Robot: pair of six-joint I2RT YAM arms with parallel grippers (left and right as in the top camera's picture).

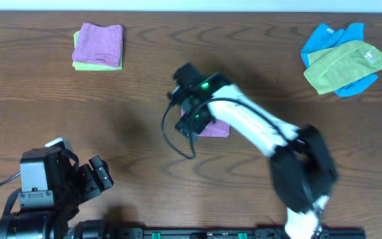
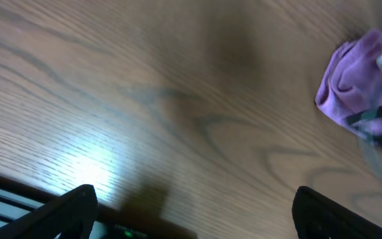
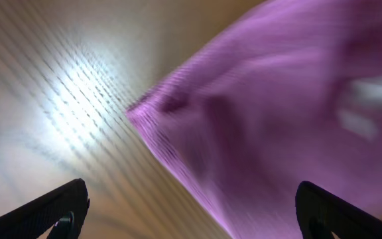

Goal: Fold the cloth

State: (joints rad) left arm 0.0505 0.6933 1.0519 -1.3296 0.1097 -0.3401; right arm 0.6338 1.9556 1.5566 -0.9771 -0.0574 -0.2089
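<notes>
Fingers (image 3: 45,216) of the right gripper (image 3: 191,202) were spread wide and held nothing, with the cloth (image 3: 277,119) lying just beneath them on the table (image 1: 58,113). Over at the near left, the left gripper (image 2: 194,212) was just as wide open, hovering above bare wood, well apart from the cloth.

That table was dark brown wood with strong grain, and a bright patch of glare showed in both wrist views. A pale strip ran along the far edge in the overhead view.

At the far left sat a folded pinkish-purple cloth (image 1: 99,41) on top of a lime-green cloth (image 1: 97,66). At the far right a blue cloth (image 1: 330,36) and a green cloth (image 1: 343,66) lay heaped together. A black cable (image 1: 174,143) looped beside the right wrist.

From above, the right arm (image 1: 251,126) covered most of the cloth, leaving only a purple sliver at the table's middle. The left wrist view caught it bunched at the right edge, with a white tag (image 2: 381,63) showing. The right wrist view was badly blurred; a pale smear there was possibly that same tag.
</notes>
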